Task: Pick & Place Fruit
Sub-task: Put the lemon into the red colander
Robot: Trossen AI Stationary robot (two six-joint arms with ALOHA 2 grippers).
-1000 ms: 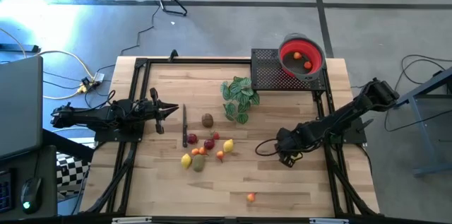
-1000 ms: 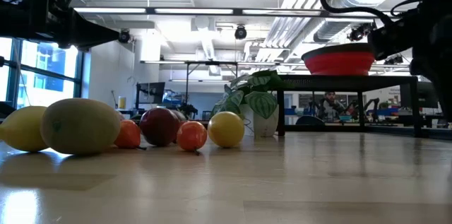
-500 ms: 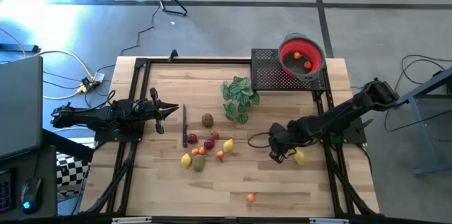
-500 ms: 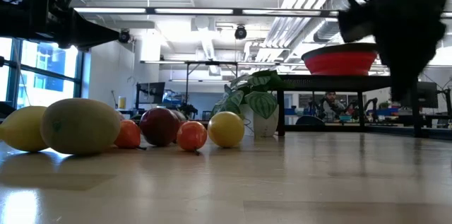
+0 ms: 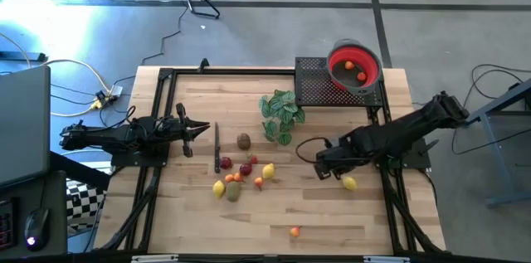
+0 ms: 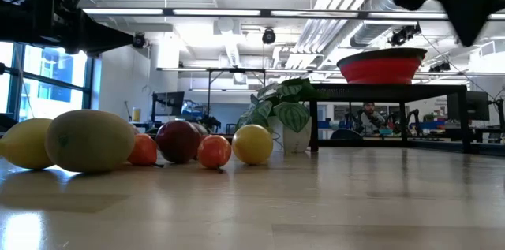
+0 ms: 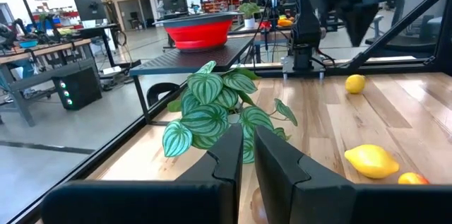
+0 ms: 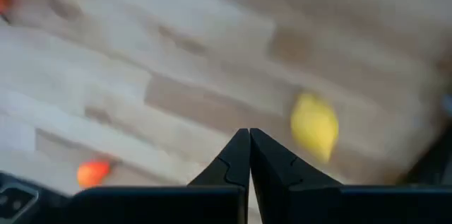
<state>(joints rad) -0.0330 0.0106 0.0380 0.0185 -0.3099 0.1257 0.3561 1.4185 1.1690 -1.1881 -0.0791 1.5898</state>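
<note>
Tools: right tool [image 5: 322,163] pinched together, empty, above lemon [image 5: 350,183]; left tool [image 5: 202,129] together.

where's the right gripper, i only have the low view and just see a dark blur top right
Observer: In the high view the right gripper is above the table's right half, shut and holding nothing.
Operator: so where's the lemon it was after
Observer: A lemon lies loose on the wood beside that gripper, on the side nearer the table's front edge; the right wrist view shows it clear of the closed fingers.
Operator: anything in the bowl, i only see its side
Observer: From above, the red bowl holds two small orange-red fruits.
Operator: left arm?
Observer: The left gripper waits over the table's left side, shut and empty.
</note>
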